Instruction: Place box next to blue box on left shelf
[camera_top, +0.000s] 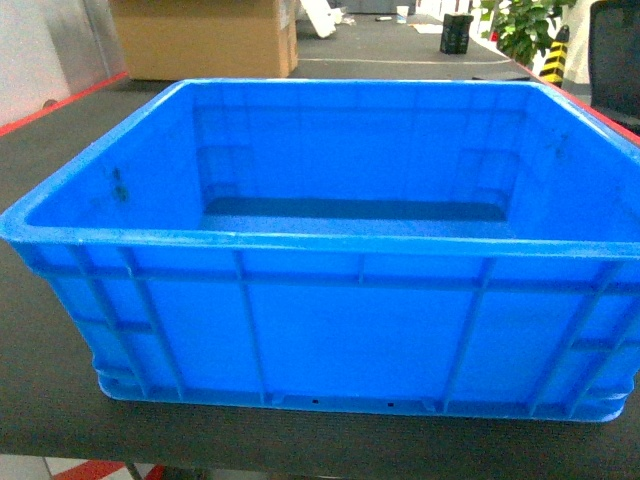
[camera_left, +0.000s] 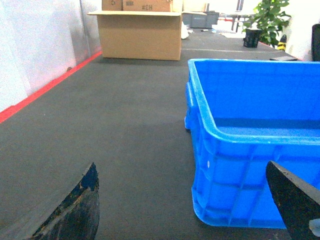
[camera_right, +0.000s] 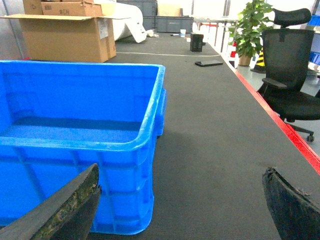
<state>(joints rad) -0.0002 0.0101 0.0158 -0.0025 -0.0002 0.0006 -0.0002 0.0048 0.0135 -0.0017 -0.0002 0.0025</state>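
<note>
1 blue box (camera_top: 330, 330) — empty, upright, on the dark ribbed counter (camera_left: 125, 125). 1 cardboard carton (camera_left: 141, 34), 1 potted plant (camera_right: 248, 27) and 1 office chair (camera_right: 290, 75) behind. Left gripper (camera_left: 190, 200) and right gripper (camera_right: 182, 200) — both spread wide, holding nothing, flanking the box's near corners.

Box (camera_top: 330, 330): on mat (camera_left: 125, 120), near centre | Cardboard carton (camera_top: 205, 38): far left, behind box | Plant (camera_top: 522, 28): far right | Chair (camera_right: 290, 65): right, off mat | Left gripper (camera_left: 192, 210): at box's left corner | Right gripper (camera_right: 182, 207): at box's right corner
</note>
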